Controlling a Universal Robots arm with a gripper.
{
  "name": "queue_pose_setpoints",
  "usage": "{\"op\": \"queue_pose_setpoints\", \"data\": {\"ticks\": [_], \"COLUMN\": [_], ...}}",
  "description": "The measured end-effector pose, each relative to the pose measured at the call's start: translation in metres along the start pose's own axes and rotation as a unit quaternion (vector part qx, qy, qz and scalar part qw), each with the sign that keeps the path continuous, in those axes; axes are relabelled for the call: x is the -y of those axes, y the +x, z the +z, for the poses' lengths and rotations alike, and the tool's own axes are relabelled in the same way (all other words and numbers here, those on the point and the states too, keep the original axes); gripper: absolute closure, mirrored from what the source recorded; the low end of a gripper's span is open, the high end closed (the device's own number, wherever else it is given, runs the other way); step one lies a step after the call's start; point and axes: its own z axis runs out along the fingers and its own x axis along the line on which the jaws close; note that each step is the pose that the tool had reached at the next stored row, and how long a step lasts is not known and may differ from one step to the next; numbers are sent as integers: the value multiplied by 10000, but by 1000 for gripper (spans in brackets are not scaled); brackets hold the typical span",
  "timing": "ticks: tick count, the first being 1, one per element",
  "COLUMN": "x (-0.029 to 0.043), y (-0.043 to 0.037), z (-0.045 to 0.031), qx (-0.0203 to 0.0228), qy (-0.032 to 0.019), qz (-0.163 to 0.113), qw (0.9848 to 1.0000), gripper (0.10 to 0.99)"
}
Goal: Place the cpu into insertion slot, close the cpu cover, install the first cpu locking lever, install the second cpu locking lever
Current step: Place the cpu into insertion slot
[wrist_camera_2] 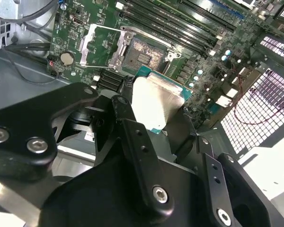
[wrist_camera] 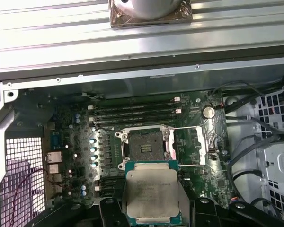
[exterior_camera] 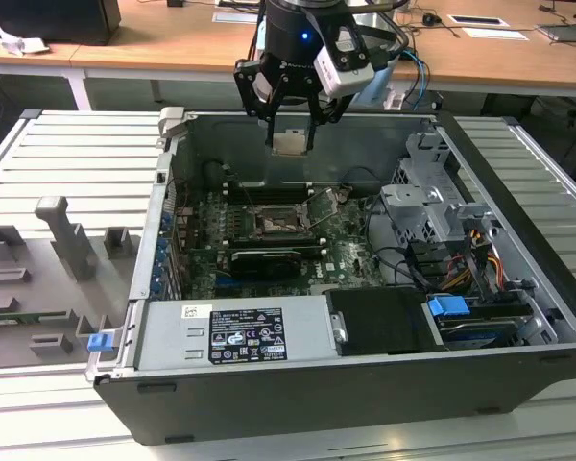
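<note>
Noted gripper (exterior_camera: 291, 144) clamped on opposite edges of cpu (wrist_camera: 151, 191), silvery top facing both wrist cameras, chip held in the air above the open case (exterior_camera: 365, 394), near its back wall in the exterior view and well apart from the green board (wrist_camera: 71, 137) below. Found slot (wrist_camera: 144, 144) bare, dark contact field exposed inside its metal rim. Recorded cover (wrist_camera: 189, 146) swung open on its hinge, resting just beside slot in both wrist views and on the exterior view's right of it, with long black memory slots (wrist_camera: 135, 113) between slot and case wall in the first wrist view.
</note>
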Motion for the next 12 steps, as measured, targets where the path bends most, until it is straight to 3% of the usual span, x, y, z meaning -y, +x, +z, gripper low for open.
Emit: {"op": "queue_pose_setpoints", "data": {"ticks": [6,12], "x": [1,2], "y": [0,0], "z": [11,24], "qx": [21,21], "qy": [-5,-4], "qz": [223,235], "qw": [9997,9997], "gripper": [557,557]}}
